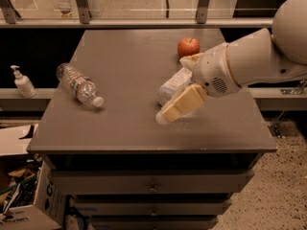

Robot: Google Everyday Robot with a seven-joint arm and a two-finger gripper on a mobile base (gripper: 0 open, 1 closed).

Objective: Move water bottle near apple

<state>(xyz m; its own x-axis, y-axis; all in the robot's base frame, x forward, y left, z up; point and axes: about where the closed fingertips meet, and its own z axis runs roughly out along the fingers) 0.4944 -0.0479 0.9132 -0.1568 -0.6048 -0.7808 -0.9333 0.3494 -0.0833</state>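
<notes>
Water bottle [79, 85] is lying at the table's [120, 128] nine o'clock, and the tool [172, 90], hovering spread apart near three, should be crossing to straddle its middle.

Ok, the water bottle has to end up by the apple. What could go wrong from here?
1. The tool hangs right at the white-blue labelled bottle, far from the water bottle; it may take the wrong one.
2. The water bottle lies on its side near the table's left edge, so a nudge could roll it off.
3. The labelled bottle lies just in front of the apple; bumping it could set the apple rolling.
</notes>
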